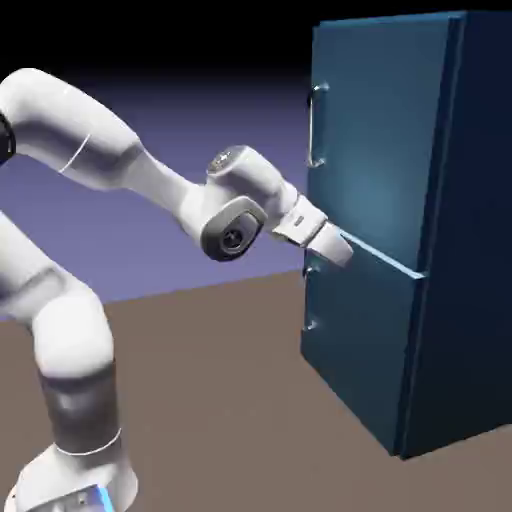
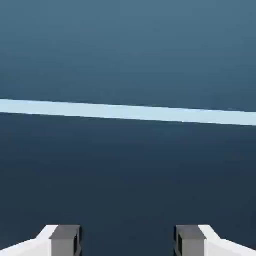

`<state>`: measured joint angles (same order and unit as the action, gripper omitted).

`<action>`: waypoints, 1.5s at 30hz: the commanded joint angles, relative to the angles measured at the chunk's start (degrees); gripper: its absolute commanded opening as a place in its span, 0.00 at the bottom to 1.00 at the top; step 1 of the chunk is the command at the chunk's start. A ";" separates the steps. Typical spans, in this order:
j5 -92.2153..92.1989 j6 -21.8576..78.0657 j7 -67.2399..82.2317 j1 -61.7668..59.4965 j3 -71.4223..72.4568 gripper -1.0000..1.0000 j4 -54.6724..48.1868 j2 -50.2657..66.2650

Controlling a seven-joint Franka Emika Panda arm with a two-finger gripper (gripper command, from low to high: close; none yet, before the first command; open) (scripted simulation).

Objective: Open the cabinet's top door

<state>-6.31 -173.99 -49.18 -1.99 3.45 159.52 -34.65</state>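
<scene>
Near cabinet (image 1: 365, 350), gripper (image 2: 128, 241) seemingly wide open

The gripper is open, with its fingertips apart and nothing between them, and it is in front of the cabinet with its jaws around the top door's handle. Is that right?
Not quite: the jaws are not around the top door's handle. The exterior view shows the gripper well away from it, near the seam between the two doors. The rest stands.

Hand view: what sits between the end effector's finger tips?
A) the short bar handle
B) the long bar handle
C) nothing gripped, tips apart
C: the end effector's tips stand wide apart, with only the lower door's dark blue face behind the gap.
</scene>
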 commanded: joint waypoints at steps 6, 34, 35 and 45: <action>-14.05 0.04 -14.96 -5.96 7.67 0.50 -3.29 -4.43; -79.57 0.20 -84.74 -33.76 43.48 0.50 -18.63 -25.08; -81.91 0.20 -87.23 -34.75 44.76 0.50 -19.18 -25.81; -105.32 0.26 -112.15 -44.68 57.55 0.50 -24.66 -33.19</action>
<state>-111.63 -173.73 -161.33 -46.67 60.99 134.86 -67.84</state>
